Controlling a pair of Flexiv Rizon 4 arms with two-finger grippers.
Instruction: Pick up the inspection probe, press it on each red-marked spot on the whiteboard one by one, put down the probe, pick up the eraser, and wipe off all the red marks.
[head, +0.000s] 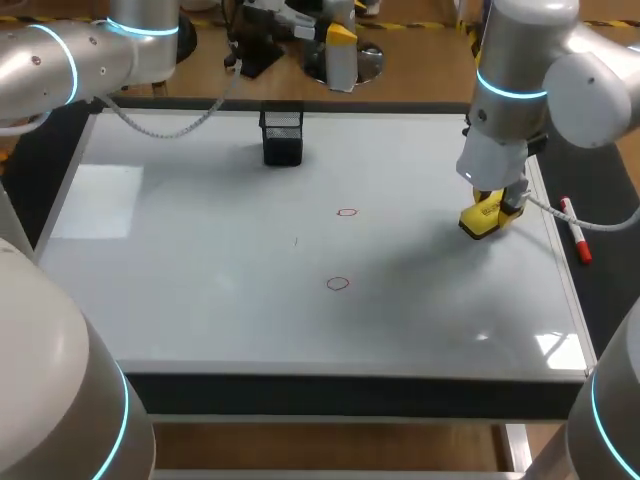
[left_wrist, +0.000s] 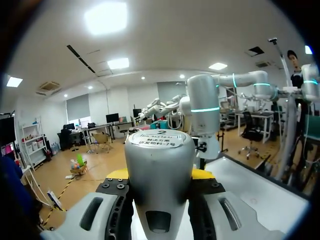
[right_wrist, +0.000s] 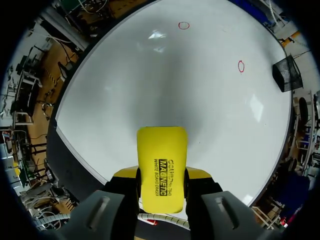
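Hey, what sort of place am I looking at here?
Likely a robotics test lab: grey robot arms flank a flat white whiteboard bearing red circle marks, and the right claw holds a yellow block eraser.

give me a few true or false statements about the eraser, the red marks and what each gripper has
1. The right gripper is shut on the yellow eraser. True.
2. Three red marks show on the whiteboard. False: there are two, the far red circle and the near red circle.
3. The eraser sits on a red mark. False: it is near the board's right edge, apart from both.
4. The black mesh holder stands on the whiteboard near its far edge. True.
5. The left gripper is empty. False: a silver probe sits between its fingers.
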